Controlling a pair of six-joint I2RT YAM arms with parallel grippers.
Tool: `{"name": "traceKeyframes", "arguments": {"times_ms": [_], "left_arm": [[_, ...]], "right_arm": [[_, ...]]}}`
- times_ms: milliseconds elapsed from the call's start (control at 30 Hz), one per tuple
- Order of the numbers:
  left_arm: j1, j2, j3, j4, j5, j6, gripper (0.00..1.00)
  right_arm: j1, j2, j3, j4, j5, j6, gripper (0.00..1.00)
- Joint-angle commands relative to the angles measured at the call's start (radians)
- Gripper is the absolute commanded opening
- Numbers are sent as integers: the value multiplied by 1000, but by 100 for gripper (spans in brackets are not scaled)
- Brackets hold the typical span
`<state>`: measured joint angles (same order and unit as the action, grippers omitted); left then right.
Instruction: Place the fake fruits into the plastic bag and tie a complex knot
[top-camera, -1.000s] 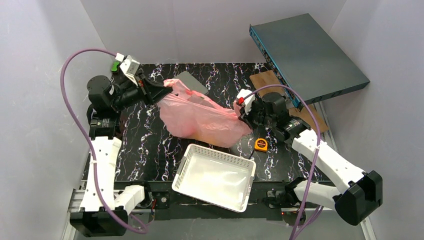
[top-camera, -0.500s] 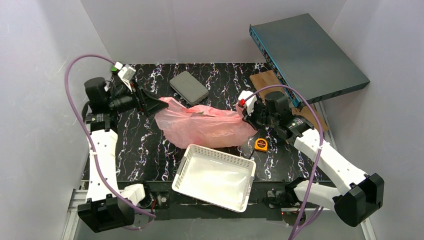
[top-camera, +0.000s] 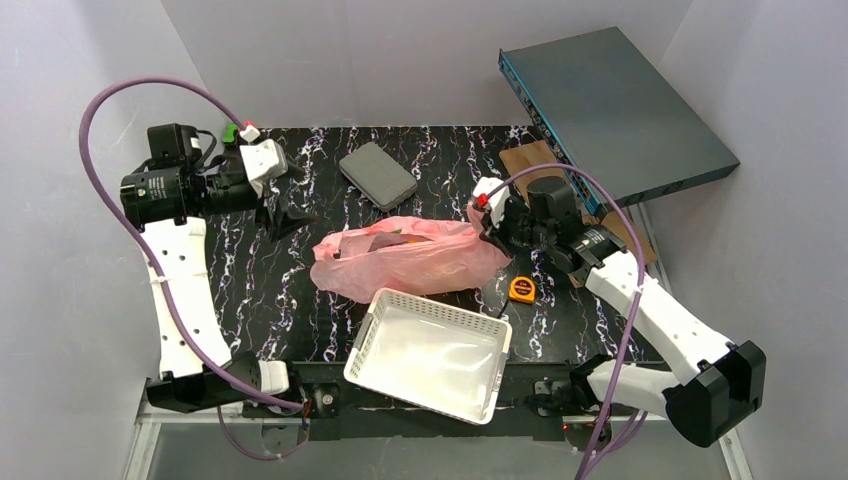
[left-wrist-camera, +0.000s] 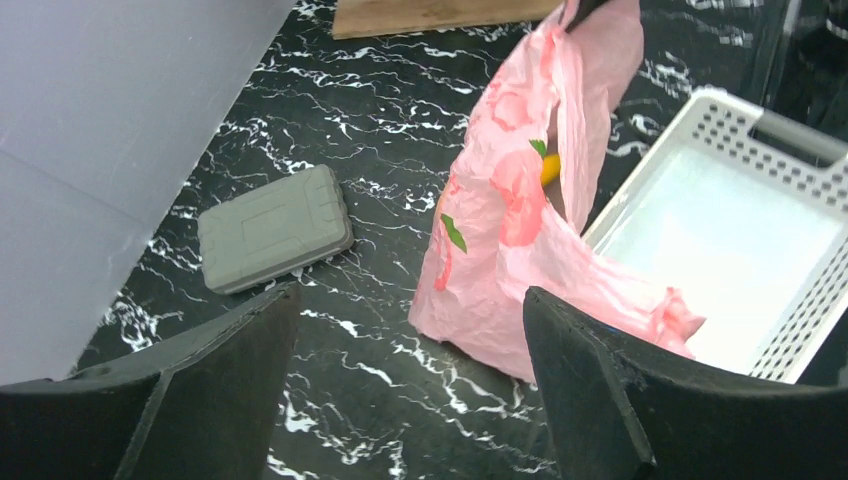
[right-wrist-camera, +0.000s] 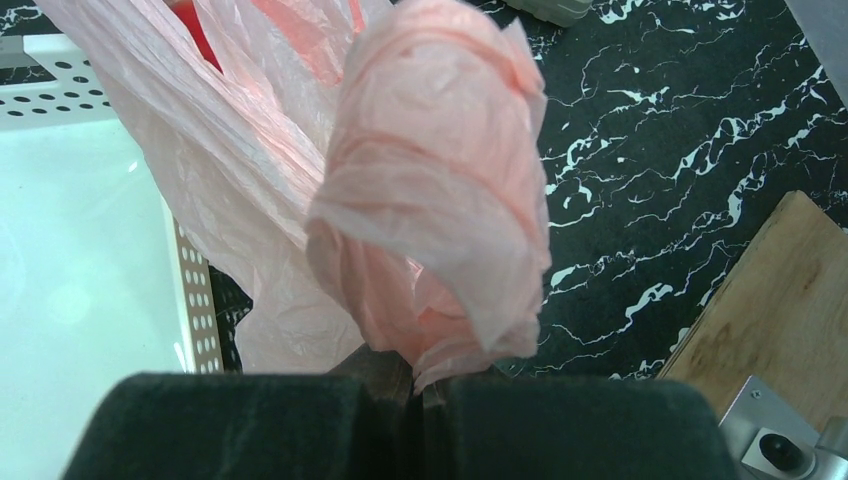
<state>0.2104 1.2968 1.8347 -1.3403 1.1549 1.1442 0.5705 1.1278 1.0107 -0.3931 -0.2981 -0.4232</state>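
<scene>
The pink plastic bag (top-camera: 400, 258) lies slumped on the black marbled table, its mouth facing the back. In the left wrist view, a yellow fake fruit (left-wrist-camera: 550, 168) shows inside the bag (left-wrist-camera: 500, 250); something red (right-wrist-camera: 198, 32) shows through the plastic in the right wrist view. My left gripper (top-camera: 290, 215) stands open to the left of the bag, with only table between its fingers (left-wrist-camera: 620, 400). My right gripper (top-camera: 478, 222) is shut on the bag's bunched right handle (right-wrist-camera: 440, 200). A knot is out of view.
A white lattice basket (top-camera: 430, 352) sits at the near edge, touching the bag. A grey case (top-camera: 377, 176) lies behind the bag and a small tape measure (top-camera: 521, 290) is under my right arm. A dark box (top-camera: 615, 110) leans on a wooden board (top-camera: 530, 160) at the back right.
My left gripper opened and let go of the bag's left handle, then drew back to the left. The bag sank and flattened onto the table. The right gripper kept its hold.
</scene>
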Motion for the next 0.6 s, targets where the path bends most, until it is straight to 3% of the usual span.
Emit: {"name": "traceKeyframes", "arguments": {"times_ms": [0,267,433,567], "left_arm": [[4,-48,37,-344,145,206,85],[-127,-145,-37,-344,154,111,86],[-228,-197,-147,-323,86,162,86],[-230,-166,-204,-286,62,195,86]], "right_arm": [[-1,19,64,-1,-17,-14,1],[-1,53,86,-4,-24,-37,1],[-1,56,87,-5,-35,-30,1],[-1,50,72,1,-50,-32,1]]}}
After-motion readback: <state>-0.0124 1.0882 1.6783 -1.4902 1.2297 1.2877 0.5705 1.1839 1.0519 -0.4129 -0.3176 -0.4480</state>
